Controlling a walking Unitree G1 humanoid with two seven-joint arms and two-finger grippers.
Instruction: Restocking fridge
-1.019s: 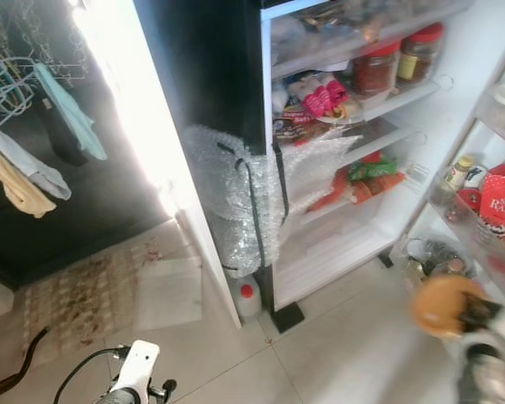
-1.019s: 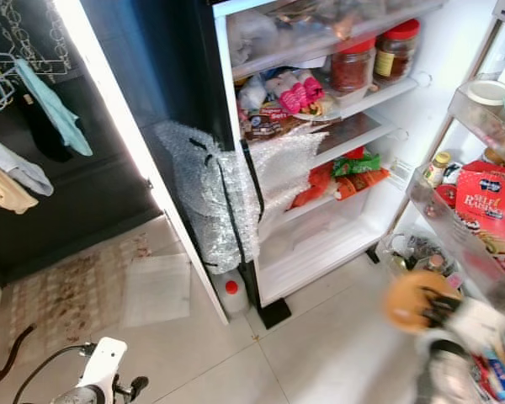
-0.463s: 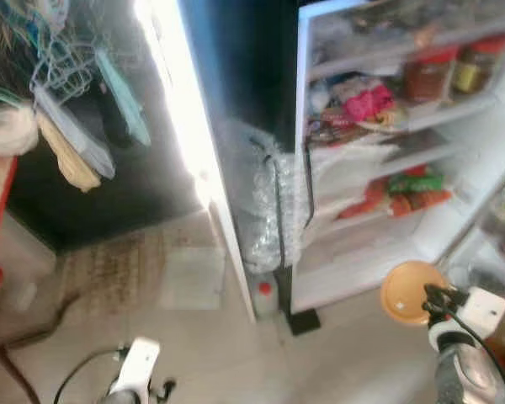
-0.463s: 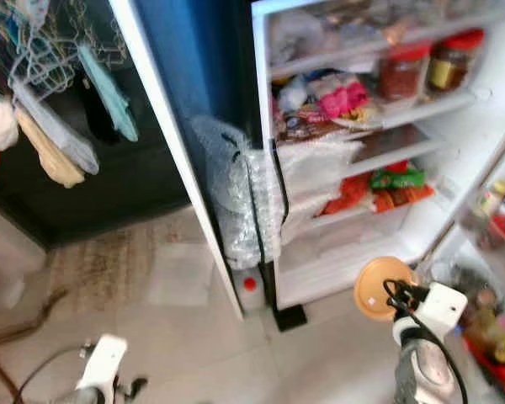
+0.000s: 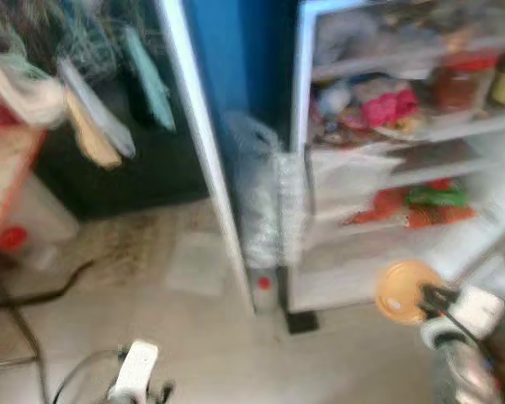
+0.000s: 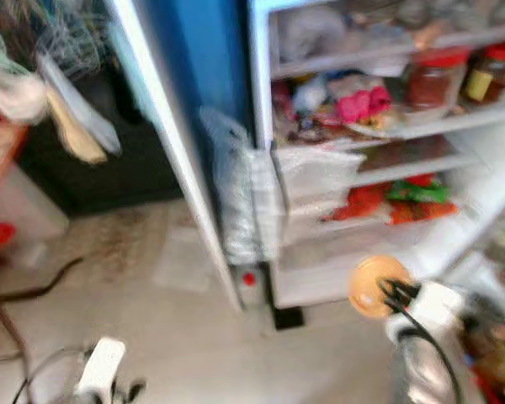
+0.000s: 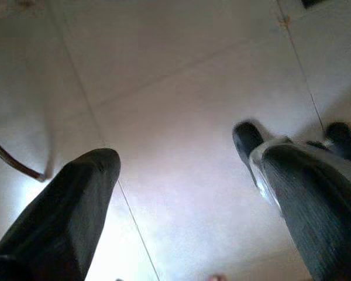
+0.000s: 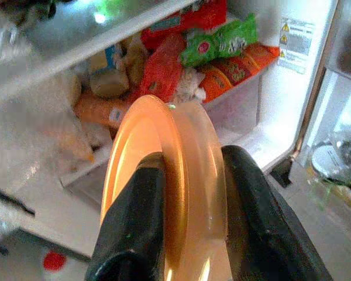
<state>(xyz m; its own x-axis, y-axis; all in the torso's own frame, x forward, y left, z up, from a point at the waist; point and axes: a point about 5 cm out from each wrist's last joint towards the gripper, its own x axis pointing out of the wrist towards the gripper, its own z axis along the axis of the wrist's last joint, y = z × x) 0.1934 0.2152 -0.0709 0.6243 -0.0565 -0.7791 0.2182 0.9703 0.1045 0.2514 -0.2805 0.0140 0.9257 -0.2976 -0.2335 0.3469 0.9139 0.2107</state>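
Head views, blurred: the right gripper (image 6: pixel 385 292) is holding a round translucent orange plastic container (image 6: pixel 372 286) before the open white fridge (image 5: pixel 387 278), level with its lowest shelf.

Left wrist view: the left gripper (image 7: pixel 181 175) is hanging spread over pale floor tiles (image 7: pixel 181 88).

Right wrist view: both black fingers (image 8: pixel 134 228) are clamping the container; the packet labels are too blurred to read.

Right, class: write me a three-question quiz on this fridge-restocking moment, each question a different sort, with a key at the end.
1. True or false: the right tool is shut on the orange container.
2. Multiple choice: what lies below the left tool? A) a shelf of the fridge B) the tiled floor C) a table
3. Fill in: on the lower shelf of the open fridge, the green packet lies among packets coloured ____.

Key: 1 true. 2 B. 3 orange and red.
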